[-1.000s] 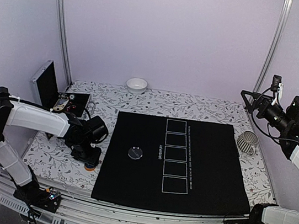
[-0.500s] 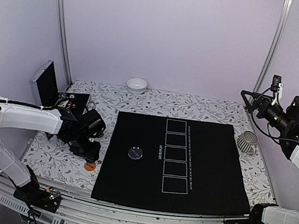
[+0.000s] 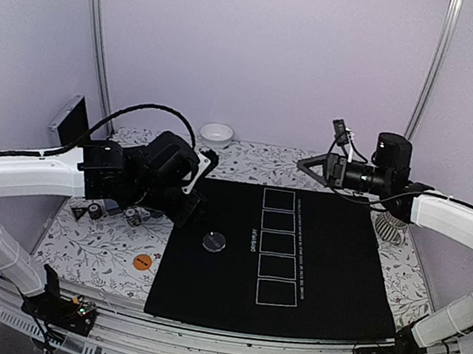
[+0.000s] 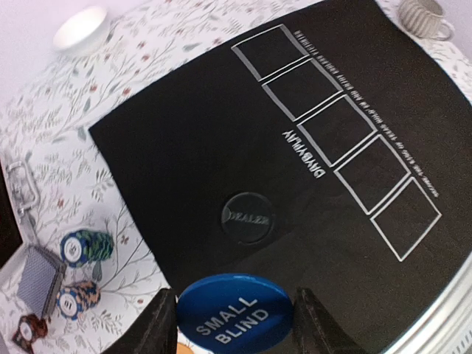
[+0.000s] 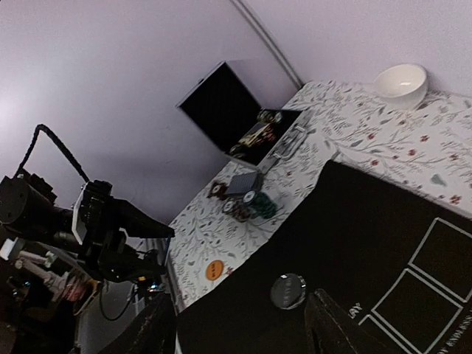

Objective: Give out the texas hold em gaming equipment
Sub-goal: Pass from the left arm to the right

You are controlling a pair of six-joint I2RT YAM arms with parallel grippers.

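"Where the floral cloth (image 3: pixel 94 249) meets the near left edge of the mat, what lies there?"

"An orange disc (image 3: pixel 143 262), flat on the cloth just off the black mat (image 3: pixel 329 269). Further in, the dark dealer disc (image 4: pixel 248 217) lies on the mat, left of the five white rectangles (image 3: pixel 278 244)."

"And the left gripper (image 4: pixel 236 326)?"

"Closed on the blue small-blind disc (image 4: pixel 230 313), held up over the mat's left edge. To its left, chip stacks (image 4: pixel 87 247) and a deck of cards (image 4: pixel 40 279) stand on the cloth."

"The right gripper (image 5: pixel 242 328)?"

"Raised over the mat's far side, fingers well apart, nothing between them. The white bowl (image 3: pixel 216 134) sits at the back."
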